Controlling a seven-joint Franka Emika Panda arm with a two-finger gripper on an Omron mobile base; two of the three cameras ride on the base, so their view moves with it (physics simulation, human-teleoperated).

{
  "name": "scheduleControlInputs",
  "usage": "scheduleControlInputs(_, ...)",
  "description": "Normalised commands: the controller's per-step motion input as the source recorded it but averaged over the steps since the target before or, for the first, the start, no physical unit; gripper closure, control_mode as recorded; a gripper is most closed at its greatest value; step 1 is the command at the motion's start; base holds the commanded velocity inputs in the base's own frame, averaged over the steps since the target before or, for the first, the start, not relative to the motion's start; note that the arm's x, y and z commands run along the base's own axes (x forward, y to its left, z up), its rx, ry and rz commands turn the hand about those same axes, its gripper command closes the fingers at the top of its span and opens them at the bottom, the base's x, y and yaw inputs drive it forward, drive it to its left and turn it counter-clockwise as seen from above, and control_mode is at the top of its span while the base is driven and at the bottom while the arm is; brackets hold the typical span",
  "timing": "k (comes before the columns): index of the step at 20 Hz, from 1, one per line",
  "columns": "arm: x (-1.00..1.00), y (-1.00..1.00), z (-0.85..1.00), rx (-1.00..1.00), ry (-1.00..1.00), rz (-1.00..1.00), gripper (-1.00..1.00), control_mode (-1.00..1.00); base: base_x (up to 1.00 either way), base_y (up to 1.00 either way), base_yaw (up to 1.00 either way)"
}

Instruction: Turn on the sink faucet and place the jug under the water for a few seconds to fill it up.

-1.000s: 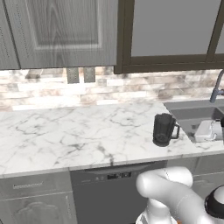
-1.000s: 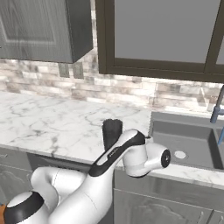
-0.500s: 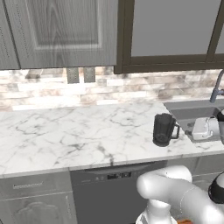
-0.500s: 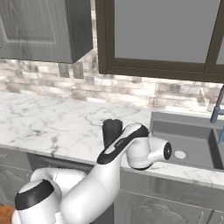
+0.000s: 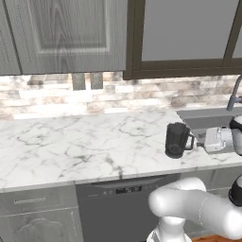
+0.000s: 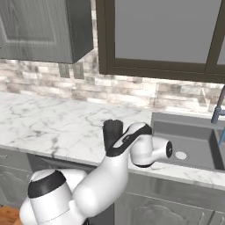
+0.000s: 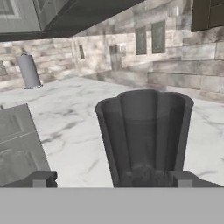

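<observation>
Closer now to unlabelled jug [image 5: 177, 140], seemingly untouched: spread tool [image 7: 111, 178]

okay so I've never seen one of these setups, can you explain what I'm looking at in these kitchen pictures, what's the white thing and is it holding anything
The white thing is a robot arm in a computer-rendered kitchen. Two pictures come from cameras riding on its base, looking forward over a marble counter from the left and from the right. The third comes from a camera on the hand, looking along its gripper. On the counter stands a dark jug, upright, beside the sink with its faucet. A thin blue stream of water shows beside the faucet. The gripper points sideways at the jug with its jaws open, one fingertip to each side in the hand view. It holds nothing yet.
</observation>
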Motion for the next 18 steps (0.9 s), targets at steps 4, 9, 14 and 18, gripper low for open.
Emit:
scheduleControlInputs(4, 0.21, 0.04, -0.15, 0.00, 0.00, 0.04, -1.00, -1.00, 0.00, 0.00, 0.00)
scheduleControlInputs(9, 0.14, 0.08, -0.15, 0.00, 0.00, 0.02, -1.00, -1.00, 0.00, 0.00, 0.00)
scheduleControlInputs(14, 0.21, 0.12, -0.13, 0.00, 0.00, 0.01, -1.00, -1.00, 0.00, 0.00, 0.00)
scheduleControlInputs(18, 0.24, 0.09, -0.09, 0.00, 0.00, 0.01, -1.00, -1.00, 0.00, 0.00, 0.00)
